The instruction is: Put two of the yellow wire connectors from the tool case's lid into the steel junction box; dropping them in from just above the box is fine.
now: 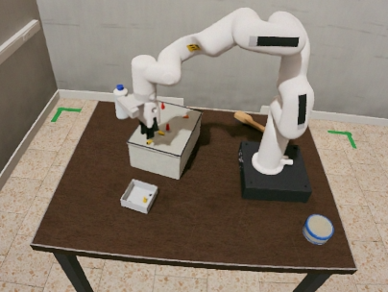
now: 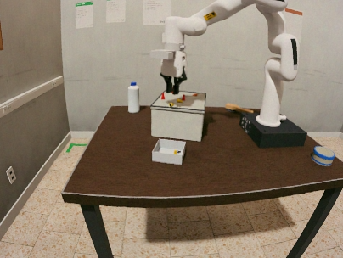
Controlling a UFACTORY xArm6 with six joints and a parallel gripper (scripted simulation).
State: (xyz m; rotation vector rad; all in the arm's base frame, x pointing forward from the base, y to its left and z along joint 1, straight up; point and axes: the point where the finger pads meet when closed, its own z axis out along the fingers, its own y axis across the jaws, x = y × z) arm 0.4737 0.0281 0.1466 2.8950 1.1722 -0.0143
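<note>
The white tool case (image 1: 154, 162) (image 2: 176, 125) stands left of the table's middle, and its flat lid (image 1: 181, 133) carries small red and yellow wire connectors. One yellow connector (image 1: 150, 141) (image 2: 171, 103) lies near the lid's front left part. My gripper (image 1: 148, 133) (image 2: 174, 91) hangs just above the lid, close over that connector, with its fingers partly open and nothing between them. The steel junction box (image 1: 133, 206) (image 2: 167, 159) is a shallow white tray in front of the case. One yellow connector (image 1: 145, 198) (image 2: 176, 152) lies inside it.
A white bottle with a blue cap (image 1: 120, 105) (image 2: 133, 98) stands behind the case on the left. A wooden tool (image 1: 249, 120) (image 2: 238, 108) lies at the back by the arm's black base (image 1: 276, 182) (image 2: 276, 133). A blue-rimmed roll (image 1: 318, 229) (image 2: 323, 155) sits at the front right.
</note>
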